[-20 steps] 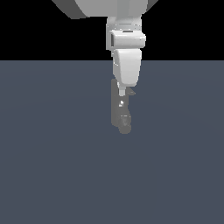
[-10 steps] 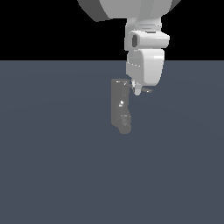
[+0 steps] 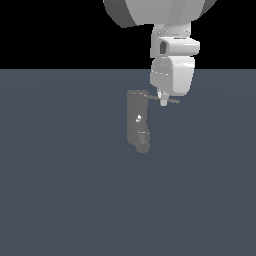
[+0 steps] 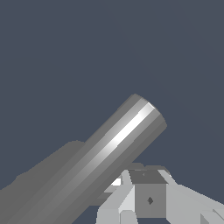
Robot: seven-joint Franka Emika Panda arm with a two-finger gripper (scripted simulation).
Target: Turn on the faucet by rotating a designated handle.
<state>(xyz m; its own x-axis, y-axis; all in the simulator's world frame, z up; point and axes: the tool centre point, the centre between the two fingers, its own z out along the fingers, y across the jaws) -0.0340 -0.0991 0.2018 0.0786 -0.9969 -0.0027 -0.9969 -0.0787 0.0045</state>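
faucet (image 3: 137,122) stands upright mid-bench (image 3: 60,190), knobby end down. handle (image 3: 171,100) pokes sideways from its top toward exterior view's right. our gripper (image 3: 163,101) hangs right above handle, white tip touching rod about halfway along, just beside faucet body. wrist view mostly plain blue-grey surface, with handle (image 4: 118,146) up close across its lower left, bright streak along it, gripper (image 4: 144,199) bits underneath. jaws released or clenched? we honestly can't tell from either view.
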